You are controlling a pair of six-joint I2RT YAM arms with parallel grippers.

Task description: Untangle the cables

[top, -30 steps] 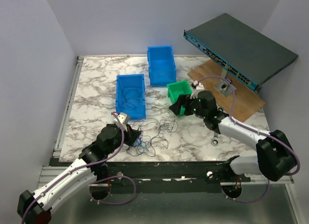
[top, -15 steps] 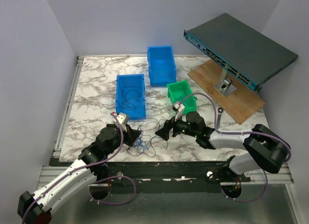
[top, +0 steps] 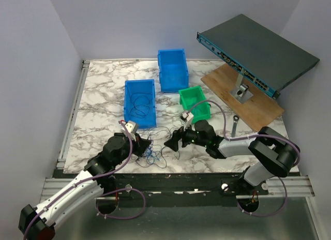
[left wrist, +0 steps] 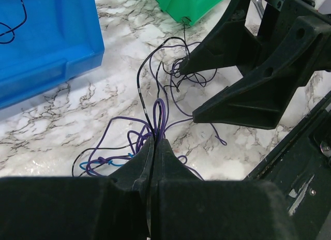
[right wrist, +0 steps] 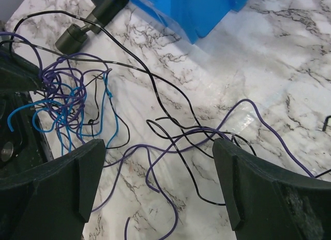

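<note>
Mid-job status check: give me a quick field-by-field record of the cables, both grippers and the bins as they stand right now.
cables: blue, purple and black strands, tangled on the table between the grippers
left gripper: shut, pinching purple strands
right gripper: open, low over loose black and purple strands, gripping nothing
near blue bin: dark wire coiled inside
green bin: just behind the right gripper
wrench: on the table beyond the right forearm
</note>
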